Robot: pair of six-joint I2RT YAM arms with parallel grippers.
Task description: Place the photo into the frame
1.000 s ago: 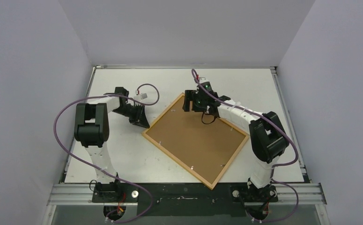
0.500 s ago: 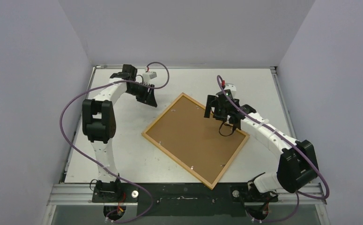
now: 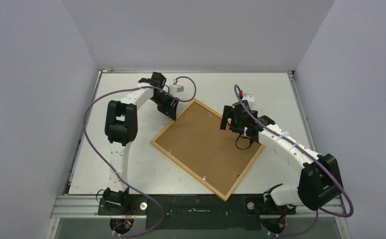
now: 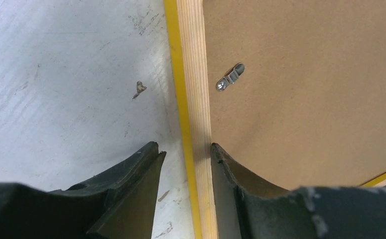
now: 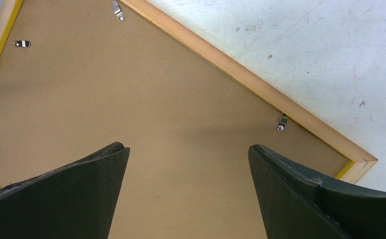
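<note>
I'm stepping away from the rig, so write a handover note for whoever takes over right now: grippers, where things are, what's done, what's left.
Left gripper: open, fingers astride the far-left rail of the frame, not clamped on it.
Right gripper: wide open, empty, over the brown backing panel.
Frame: lying face down on the table, with the backing panel sitting in it.
Photo: not visible in any view. It may be under the panel, but that cannot be told.
Done: nothing that can be confirmed.
Left: check for the photo. If it is missing, lift the panel out, lay the photo in and refit the panel.
</note>
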